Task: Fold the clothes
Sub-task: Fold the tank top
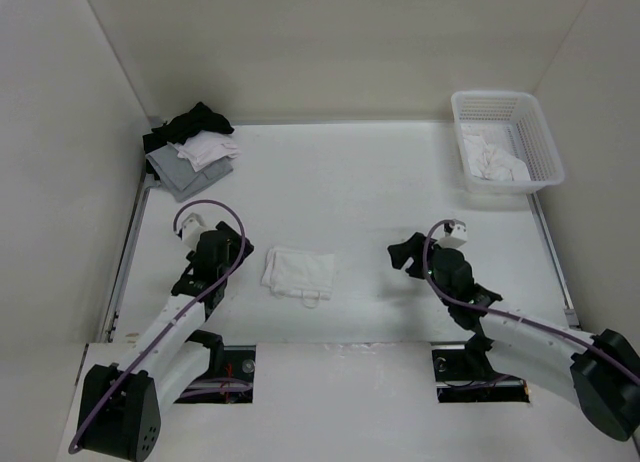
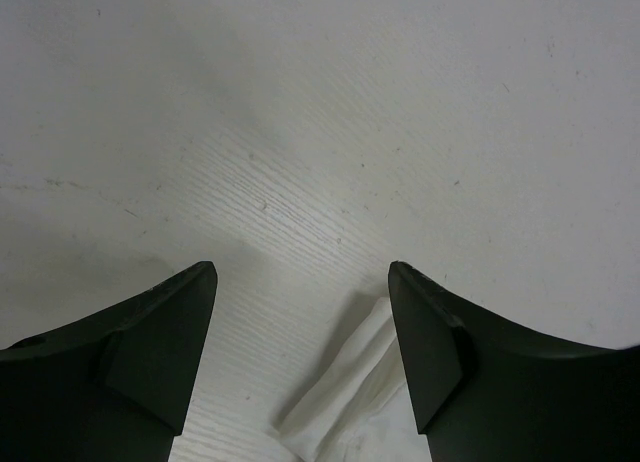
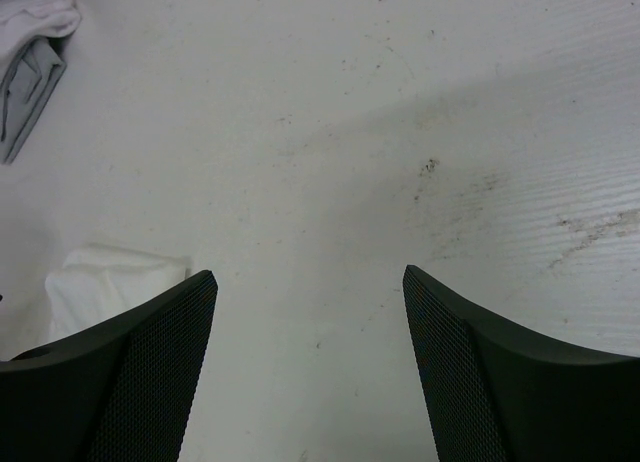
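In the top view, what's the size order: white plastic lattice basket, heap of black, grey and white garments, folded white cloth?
Largest: the white plastic lattice basket and the garment heap, too alike to rank.
Smallest: the folded white cloth.

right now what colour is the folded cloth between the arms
The cloth is plain white, best seen in the top view.

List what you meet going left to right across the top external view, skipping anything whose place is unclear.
heap of black, grey and white garments → folded white cloth garment with a strap loop → black two-finger right gripper → white plastic lattice basket
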Controlling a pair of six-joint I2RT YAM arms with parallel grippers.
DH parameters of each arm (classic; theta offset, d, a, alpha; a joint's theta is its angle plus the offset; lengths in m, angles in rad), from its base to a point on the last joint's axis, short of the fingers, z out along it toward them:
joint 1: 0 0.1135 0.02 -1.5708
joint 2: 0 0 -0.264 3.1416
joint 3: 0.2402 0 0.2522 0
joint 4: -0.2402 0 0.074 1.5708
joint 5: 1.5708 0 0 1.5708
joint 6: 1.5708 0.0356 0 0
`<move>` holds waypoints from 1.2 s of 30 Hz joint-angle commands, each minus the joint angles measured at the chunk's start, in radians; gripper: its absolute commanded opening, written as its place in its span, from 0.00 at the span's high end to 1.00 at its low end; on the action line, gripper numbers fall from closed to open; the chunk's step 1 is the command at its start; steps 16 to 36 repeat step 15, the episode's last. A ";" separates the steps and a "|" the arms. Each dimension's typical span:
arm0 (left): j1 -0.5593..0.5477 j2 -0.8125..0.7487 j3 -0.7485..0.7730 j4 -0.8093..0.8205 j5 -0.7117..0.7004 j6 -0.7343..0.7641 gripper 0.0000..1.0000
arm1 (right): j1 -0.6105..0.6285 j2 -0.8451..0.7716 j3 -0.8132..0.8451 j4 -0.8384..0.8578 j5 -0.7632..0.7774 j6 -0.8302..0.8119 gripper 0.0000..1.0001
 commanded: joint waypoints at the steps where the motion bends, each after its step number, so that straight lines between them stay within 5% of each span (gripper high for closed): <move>1: 0.005 -0.008 0.010 0.048 0.009 0.014 0.32 | -0.010 0.022 0.017 0.078 -0.015 -0.010 0.21; 36: -0.081 -0.042 -0.021 0.055 0.034 0.060 0.31 | -0.014 0.018 0.013 0.080 -0.015 -0.004 0.20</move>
